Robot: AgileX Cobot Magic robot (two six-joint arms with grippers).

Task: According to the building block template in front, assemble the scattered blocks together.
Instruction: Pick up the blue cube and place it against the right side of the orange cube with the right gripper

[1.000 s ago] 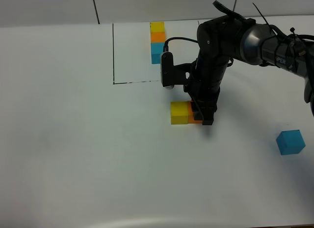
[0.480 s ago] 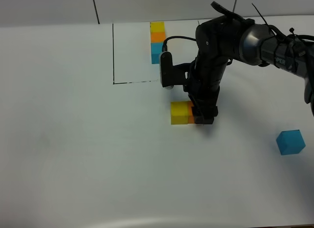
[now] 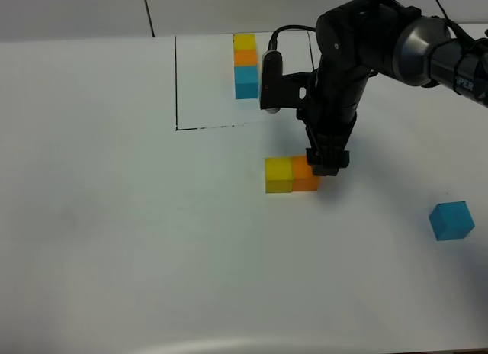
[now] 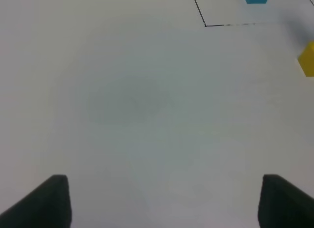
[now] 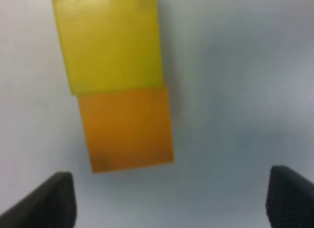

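My right jaws stand wide and hold nothing. Their dark fingertips (image 5: 51,201) sit far apart at the edges of the wrist view. Between and just beyond them lies the plain matte orange cube (image 5: 127,129), clear of both tips. The plain matte yellow cube (image 5: 110,41) is pressed flush against its far face.

From the high camera, with 12 o'clock at the far wall, my black right arm (image 3: 343,72) ends over the orange cube's 3 o'clock side. The yellow one touches the orange at 9 o'clock, and both lie flat on the white bench (image 3: 114,239).

The sky-blue matte cube (image 3: 451,220) rests alone at about 4 o'clock from that pair, well apart from it.

At 11 o'clock lies the building block template (image 3: 245,64), three small cubes joined yellow-orange-blue with yellow farthest, inside a thin black drawn rectangle (image 3: 176,87).

My left jaws are also wide and empty, their fingertips (image 4: 44,203) over bare bench.

Every cube face I can see is plain.
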